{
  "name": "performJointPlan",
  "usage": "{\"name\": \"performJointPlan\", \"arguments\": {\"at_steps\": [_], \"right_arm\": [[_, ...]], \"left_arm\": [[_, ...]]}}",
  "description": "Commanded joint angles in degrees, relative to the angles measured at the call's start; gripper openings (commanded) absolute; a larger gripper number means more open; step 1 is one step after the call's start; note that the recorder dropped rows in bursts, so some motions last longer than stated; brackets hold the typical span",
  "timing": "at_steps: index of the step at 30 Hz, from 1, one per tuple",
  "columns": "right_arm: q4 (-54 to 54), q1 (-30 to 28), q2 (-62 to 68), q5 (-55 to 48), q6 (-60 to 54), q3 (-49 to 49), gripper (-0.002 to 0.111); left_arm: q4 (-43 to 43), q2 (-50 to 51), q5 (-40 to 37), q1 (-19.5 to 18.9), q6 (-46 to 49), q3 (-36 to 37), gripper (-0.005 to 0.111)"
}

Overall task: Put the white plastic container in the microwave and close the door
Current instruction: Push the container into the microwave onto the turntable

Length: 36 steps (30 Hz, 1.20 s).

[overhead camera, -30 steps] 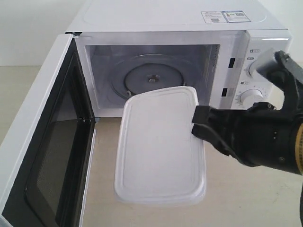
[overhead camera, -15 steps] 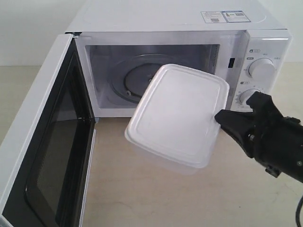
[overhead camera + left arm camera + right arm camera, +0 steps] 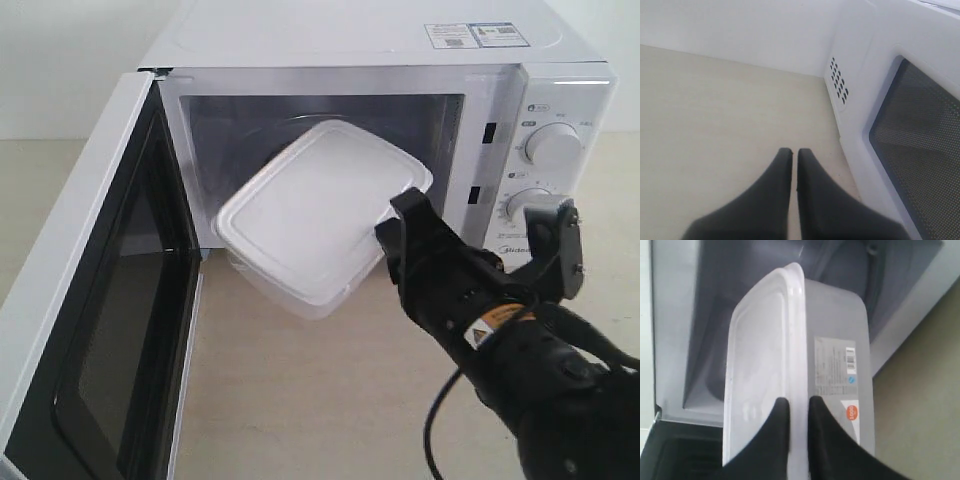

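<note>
The white plastic container (image 3: 315, 205) hangs tilted in the mouth of the microwave (image 3: 380, 110), its far end inside the cavity. My right gripper (image 3: 398, 222) is shut on its near rim; in the right wrist view the black fingers (image 3: 775, 440) pinch the lid edge of the container (image 3: 790, 355), label side showing. The door (image 3: 95, 330) stands wide open on the left. The container hides the turntable. My left gripper (image 3: 790, 151) is shut on nothing, low over the tabletop beside the outer face of the door (image 3: 920, 140), and out of the exterior view.
Two round knobs (image 3: 552, 145) sit on the microwave's control panel just beyond my right arm. Beige tabletop (image 3: 300, 400) spreads in front of the cavity. A vent grille (image 3: 838, 80) marks the microwave's side wall near my left gripper.
My right arm swung in from the right and carried the container leftward, from in front of the microwave into its opening. The door has not moved.
</note>
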<state>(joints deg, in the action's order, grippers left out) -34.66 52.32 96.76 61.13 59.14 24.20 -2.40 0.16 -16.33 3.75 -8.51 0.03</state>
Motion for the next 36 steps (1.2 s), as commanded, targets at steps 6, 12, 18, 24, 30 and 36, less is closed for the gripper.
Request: {"name": "performJointPlan", "arguments": {"at_steps": [6, 12, 18, 24, 30, 36], "right_arm": [[-8.49, 0.24, 7.7, 1.24, -0.79, 10.62, 0.0], [-11.04, 0.02, 12.0, 1.35, -1.43, 16.9, 0.0], [-10.74, -3.73, 13.59, -0.12, -3.08, 21.26, 0.0], [-11.27, -5.77, 14.23, -6.73, -10.33, 26.65, 0.0], [-12.63, -7.55, 16.23, -6.59, -10.99, 29.46, 0.0], [-12.45, -8.46, 18.58, -6.97, -11.33, 31.23, 0.0]], "left_arm": [[0.23, -0.16, 0.01, -0.14, -0.08, -0.03, 0.004], [0.23, -0.16, 0.01, -0.14, -0.08, -0.03, 0.004], [0.23, -0.16, 0.01, -0.14, -0.08, -0.03, 0.004], [0.23, -0.16, 0.01, -0.14, -0.08, -0.03, 0.004], [0.23, -0.16, 0.01, -0.14, -0.08, -0.03, 0.004], [0.23, -0.16, 0.01, -0.14, -0.08, -0.03, 0.004]]}}
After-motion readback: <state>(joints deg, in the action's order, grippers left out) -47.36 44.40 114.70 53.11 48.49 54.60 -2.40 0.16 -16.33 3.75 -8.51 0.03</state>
